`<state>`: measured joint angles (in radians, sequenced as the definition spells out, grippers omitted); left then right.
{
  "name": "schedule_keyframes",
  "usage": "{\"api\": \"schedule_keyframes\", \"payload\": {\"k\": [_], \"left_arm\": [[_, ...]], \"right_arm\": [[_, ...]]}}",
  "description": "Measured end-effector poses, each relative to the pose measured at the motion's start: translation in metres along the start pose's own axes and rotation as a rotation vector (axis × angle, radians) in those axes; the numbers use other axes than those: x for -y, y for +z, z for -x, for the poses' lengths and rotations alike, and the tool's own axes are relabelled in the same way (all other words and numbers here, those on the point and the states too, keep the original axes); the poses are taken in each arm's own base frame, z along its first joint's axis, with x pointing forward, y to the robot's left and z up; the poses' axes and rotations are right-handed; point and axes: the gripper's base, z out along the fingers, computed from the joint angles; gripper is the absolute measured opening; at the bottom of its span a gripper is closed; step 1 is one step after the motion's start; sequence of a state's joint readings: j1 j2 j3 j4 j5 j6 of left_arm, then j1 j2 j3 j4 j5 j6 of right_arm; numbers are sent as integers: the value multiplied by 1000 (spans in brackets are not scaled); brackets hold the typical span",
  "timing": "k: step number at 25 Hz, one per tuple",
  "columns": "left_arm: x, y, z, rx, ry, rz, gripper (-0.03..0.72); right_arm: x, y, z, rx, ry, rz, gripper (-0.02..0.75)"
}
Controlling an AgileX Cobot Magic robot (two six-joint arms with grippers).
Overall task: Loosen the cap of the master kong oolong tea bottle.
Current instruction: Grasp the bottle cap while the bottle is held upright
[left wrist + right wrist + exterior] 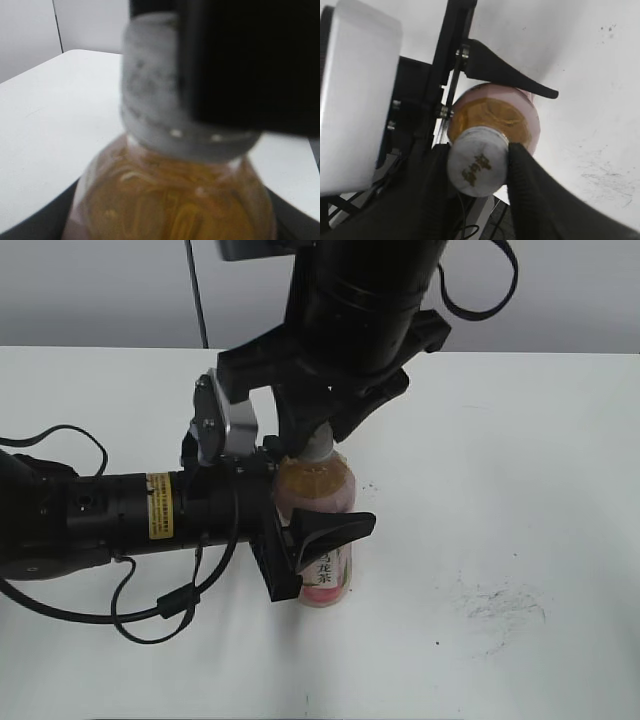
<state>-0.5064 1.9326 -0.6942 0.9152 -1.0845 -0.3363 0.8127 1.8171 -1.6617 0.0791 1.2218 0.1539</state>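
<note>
Two grippers share the slim, nearly full, slippery clear plastic tea bottle (pixel 322 525): left gripper (pixel 318 555) clamps its body, right gripper (pixel 479 167) pinches the small ribbed white cap (pixel 477 167), the best purchase.

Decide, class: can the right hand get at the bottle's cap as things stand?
Probably yes. The right hand comes down from above with its fingers on either side of the cap, nothing between them. The left hand holds the bottle lower down, leaving the top free.

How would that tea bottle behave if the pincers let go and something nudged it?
The tea bottle is slim, upright and nearly full, so probably top-heavy and apt to tip. Its clear plastic body likely dents under a squeeze. Once down, its round shape would probably roll across the table.
</note>
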Motion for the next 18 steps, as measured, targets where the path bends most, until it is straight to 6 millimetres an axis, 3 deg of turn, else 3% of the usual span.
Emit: {"api": "schedule_keyframes", "payload": {"k": [2, 9, 18], "left_arm": [[0, 0, 0, 0, 0, -1, 447], [0, 0, 0, 0, -3, 3, 447], [0, 0, 0, 0, -3, 2, 447]], "right_arm": [[0, 0, 0, 0, -33, 2, 271], [0, 0, 0, 1, -218, 3, 271], [0, 0, 0, 3, -803, 2, 271]]}}
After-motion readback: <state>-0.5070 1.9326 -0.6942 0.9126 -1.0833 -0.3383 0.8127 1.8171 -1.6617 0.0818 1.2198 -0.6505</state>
